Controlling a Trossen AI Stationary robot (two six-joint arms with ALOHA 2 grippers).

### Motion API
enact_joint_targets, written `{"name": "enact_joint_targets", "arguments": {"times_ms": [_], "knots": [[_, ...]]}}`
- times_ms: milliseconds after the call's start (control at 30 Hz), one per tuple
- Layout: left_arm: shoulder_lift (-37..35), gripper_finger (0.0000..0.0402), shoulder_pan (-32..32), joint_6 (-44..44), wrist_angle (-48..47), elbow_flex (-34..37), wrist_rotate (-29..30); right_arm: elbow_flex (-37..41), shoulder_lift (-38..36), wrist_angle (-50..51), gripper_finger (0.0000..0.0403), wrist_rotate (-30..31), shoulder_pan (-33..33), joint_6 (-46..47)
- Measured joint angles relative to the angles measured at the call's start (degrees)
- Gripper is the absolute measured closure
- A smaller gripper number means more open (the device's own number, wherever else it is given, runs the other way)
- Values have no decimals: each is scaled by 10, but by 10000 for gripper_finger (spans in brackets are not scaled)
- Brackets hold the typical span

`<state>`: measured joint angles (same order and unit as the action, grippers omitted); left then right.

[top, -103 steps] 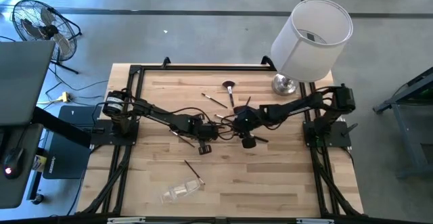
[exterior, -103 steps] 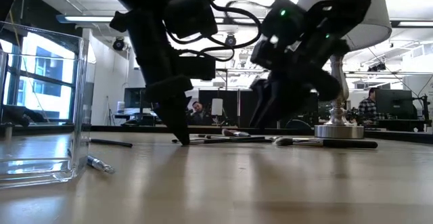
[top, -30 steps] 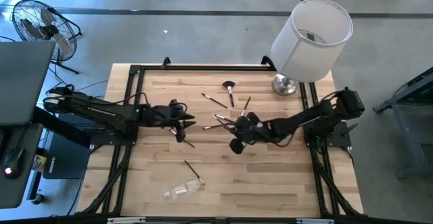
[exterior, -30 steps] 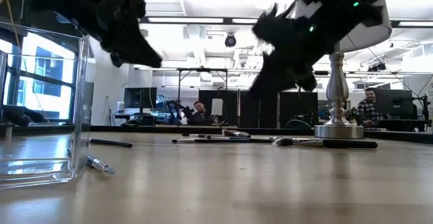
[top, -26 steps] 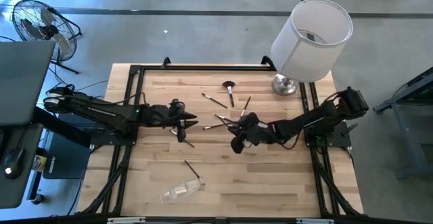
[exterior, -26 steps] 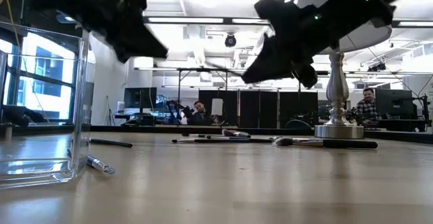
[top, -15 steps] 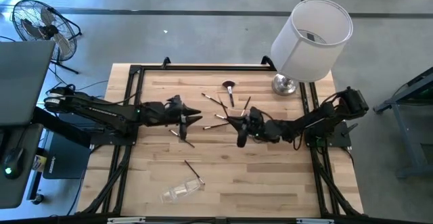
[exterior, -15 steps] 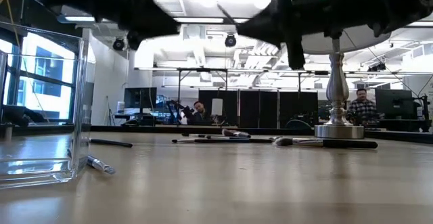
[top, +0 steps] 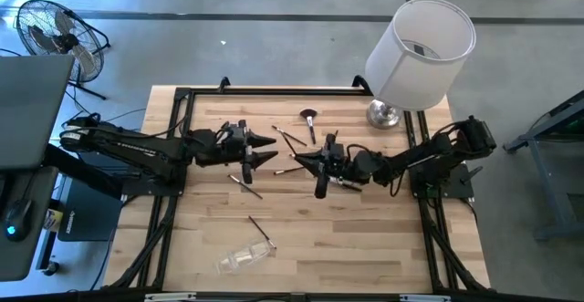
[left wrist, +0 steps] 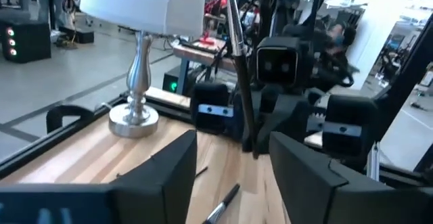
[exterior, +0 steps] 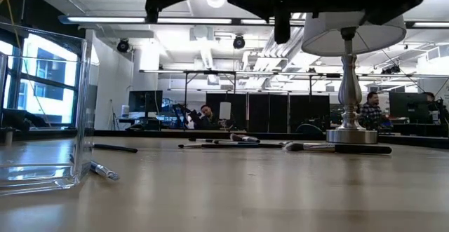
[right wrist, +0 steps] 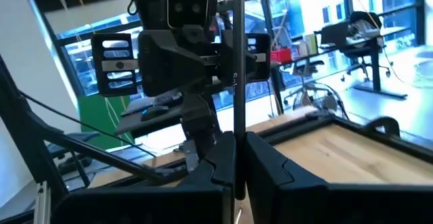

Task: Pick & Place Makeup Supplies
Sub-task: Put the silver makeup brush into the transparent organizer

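The right end effector [right wrist: 235, 158] pinched an upright makeup brush [right wrist: 237, 61] above the worktop [top: 365, 238]; the left end effector [left wrist: 233, 163] faced it, fingers spread.

Both arms are seen as dark, near-black jointed links with black cables looped along them. The left gripper [top: 265, 152] and right gripper [top: 306, 160] are fitted with broad matte wedge-shaped fingers [left wrist: 169, 176]. A boxy wrist camera module [right wrist: 183, 1] with a rounded lens window is carried on each wrist.
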<state>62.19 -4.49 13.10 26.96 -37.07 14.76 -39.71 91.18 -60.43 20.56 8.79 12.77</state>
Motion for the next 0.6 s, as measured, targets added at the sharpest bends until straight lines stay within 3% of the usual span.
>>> {"name": "enact_joint_targets", "arguments": {"times_ms": [200, 600], "knots": [[39, 204, 0, 17, 26, -35, 15, -16, 0, 0, 395, -52, -19, -5], [75, 204, 0, 37, 95, -63, 19, -19, 0, -2, 395, -68, -22, -13]]}}
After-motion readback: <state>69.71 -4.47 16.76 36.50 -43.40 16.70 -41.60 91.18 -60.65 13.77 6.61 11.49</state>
